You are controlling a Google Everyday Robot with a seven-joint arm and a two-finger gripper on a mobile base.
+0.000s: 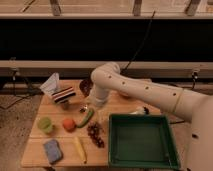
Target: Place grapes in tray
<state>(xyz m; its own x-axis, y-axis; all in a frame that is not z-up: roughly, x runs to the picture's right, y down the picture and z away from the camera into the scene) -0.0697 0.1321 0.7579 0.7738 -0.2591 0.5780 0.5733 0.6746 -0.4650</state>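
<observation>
The grapes [95, 134], a small dark red-purple bunch, lie on the wooden table just left of the tray and below the green cucumber [85, 118]. The large green tray [142, 142] sits at the table's front right with nothing visible inside it. My gripper [90, 107] hangs at the end of the white arm, above the cucumber's upper end and a little behind the grapes, not touching them.
An orange round fruit [68, 123], a green round object [45, 124], a blue sponge [52, 150] and a yellow item [80, 149] lie on the left half. A dark maroon bowl [86, 86] and a striped bag [59, 90] stand at the back.
</observation>
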